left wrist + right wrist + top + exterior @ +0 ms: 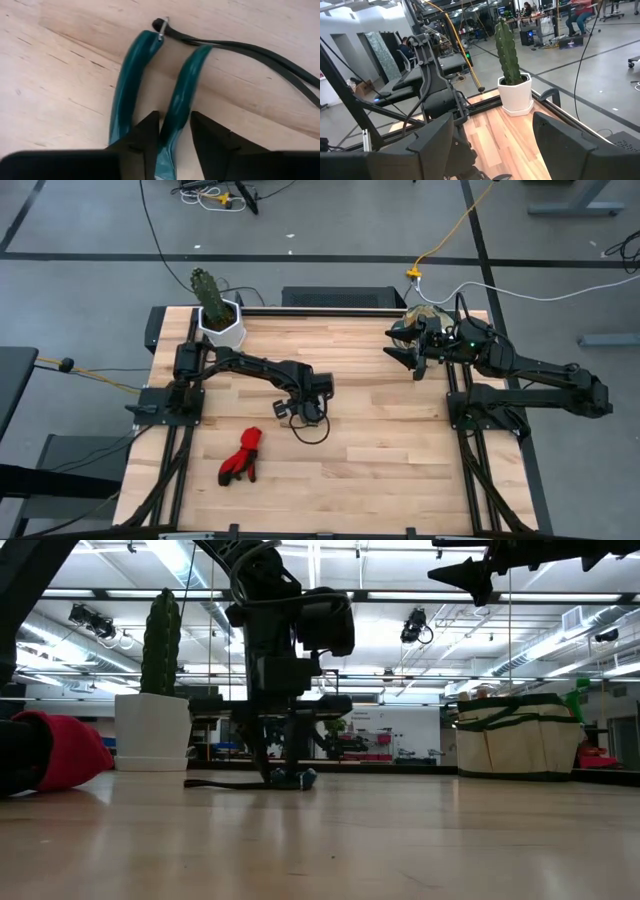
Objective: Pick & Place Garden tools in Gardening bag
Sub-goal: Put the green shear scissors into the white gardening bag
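Pruning shears with two teal handles [127, 85] lie flat on the wooden table, a thin dark cord [260, 52] looped from their handle end. My left gripper [175, 125] points down over them at mid-table [300, 410], open, its fingers on either side of one handle. The red gloves [241, 457] lie nearer the front left. The beige gardening bag with green trim [515, 735] stands at the far right. My right gripper [405, 345] hangs open and empty, level and high above the table, in front of the bag. My left gripper comes from above with its fingers across one teal handle [172, 125] of the shears. One finger [147, 132] stands right against that handle. A strip of bare wood shows between the handle and the other finger [210, 137]. The shears lie flat on the table.
A white hexagonal pot with a green cactus [220, 320] stands at the far left corner. The cord's loop [312, 435] trails toward the table's left side from the shears. Bare wood lies between the shears and the bag.
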Robot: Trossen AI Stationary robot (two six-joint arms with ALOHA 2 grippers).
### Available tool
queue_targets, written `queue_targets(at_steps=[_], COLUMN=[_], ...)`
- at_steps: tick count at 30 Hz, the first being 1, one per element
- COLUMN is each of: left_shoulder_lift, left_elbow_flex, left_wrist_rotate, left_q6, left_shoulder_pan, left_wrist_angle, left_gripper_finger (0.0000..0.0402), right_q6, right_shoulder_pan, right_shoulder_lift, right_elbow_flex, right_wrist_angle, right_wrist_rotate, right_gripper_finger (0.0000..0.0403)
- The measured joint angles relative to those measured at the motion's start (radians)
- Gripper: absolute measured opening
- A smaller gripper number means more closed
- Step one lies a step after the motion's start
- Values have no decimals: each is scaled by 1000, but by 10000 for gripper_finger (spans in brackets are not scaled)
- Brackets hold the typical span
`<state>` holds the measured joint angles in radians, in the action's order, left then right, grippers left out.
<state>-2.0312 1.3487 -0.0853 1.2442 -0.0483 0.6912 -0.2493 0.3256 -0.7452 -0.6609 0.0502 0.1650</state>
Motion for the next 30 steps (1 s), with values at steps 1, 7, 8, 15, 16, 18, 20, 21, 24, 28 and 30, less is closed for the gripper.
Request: queue_targets(at_steps=[1, 7, 8, 15, 16, 18, 20, 21, 24, 28, 30], left_shoulder_lift=[0, -1, -1, -2, -2, -2, -2, -2, -2, -2, -2], left_elbow_flex=[0, -1, -1, -1, -1, -1, -1, -1, -1, 7, 20], left_wrist_rotate=[0, 0, 0, 0, 1, 1, 2, 2, 2, 10, 13], left_q6=[0, 1, 1, 0, 0, 0, 0, 0, 0, 0, -2], left_shoulder_pan=[0, 0, 0, 0, 0, 0, 0, 0, 0, 1, 2], left_wrist_angle=[2, 8, 9, 9, 9, 11, 14, 15, 15, 24, 40], left_gripper_finger=[113, 84, 80, 65, 64, 63, 63, 62, 62, 61, 61], right_q6=[0, 0, 0, 1, 0, 1, 1, 1, 1, 4, 4], right_shoulder_pan=[0, 0, 0, 0, 0, 0, 0, 0, 0, 0, 0], right_shoulder_lift=[0, 0, 0, 0, 0, 0, 0, 0, 0, 0, 0], right_elbow_flex=[0, 0, 0, 0, 0, 0, 0, 0, 0, 0, 0], right_wrist_angle=[0, 0, 0, 0, 0, 0, 0, 0, 0, 0, 1], right_wrist_rotate=[0, 0, 0, 0, 0, 0, 0, 0, 0, -12, -28], right_gripper_finger=[276, 276, 276, 276, 276, 276, 276, 276, 276, 276, 276])
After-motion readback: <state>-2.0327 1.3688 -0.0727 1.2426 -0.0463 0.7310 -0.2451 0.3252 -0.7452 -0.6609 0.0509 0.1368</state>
